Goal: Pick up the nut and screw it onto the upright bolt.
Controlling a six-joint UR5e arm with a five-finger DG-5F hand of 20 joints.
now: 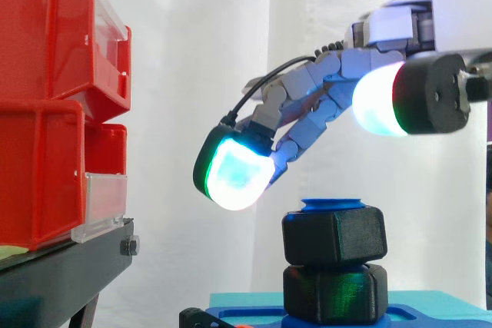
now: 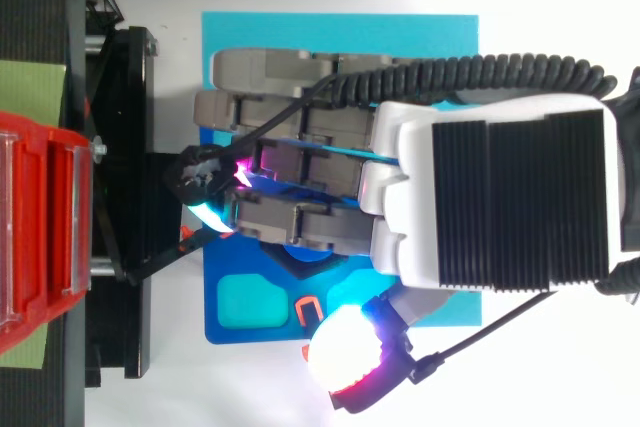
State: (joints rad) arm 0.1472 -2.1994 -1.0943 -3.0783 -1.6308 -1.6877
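A black hex nut (image 1: 334, 237) sits on the upright blue bolt, whose blue top (image 1: 332, 204) pokes out just above it. Under the nut is a second black hex piece (image 1: 336, 292), resting on the blue base (image 1: 430, 309). My hand (image 1: 323, 105) hovers above and slightly left of the nut without touching it. Its fingers slope down to the left and are nearly straight, holding nothing. One glowing fingertip (image 1: 234, 173) hangs left of the bolt top. In the top view my hand (image 2: 500, 197) covers the bolt and most of the blue base plate (image 2: 340, 32).
Red bins (image 1: 54, 105) are stacked on a black stand (image 1: 61, 274) at the left, close to the fingertips. From above, the red bin (image 2: 40, 227) lies along the left edge, and a teal recess (image 2: 247, 299) shows in the base plate.
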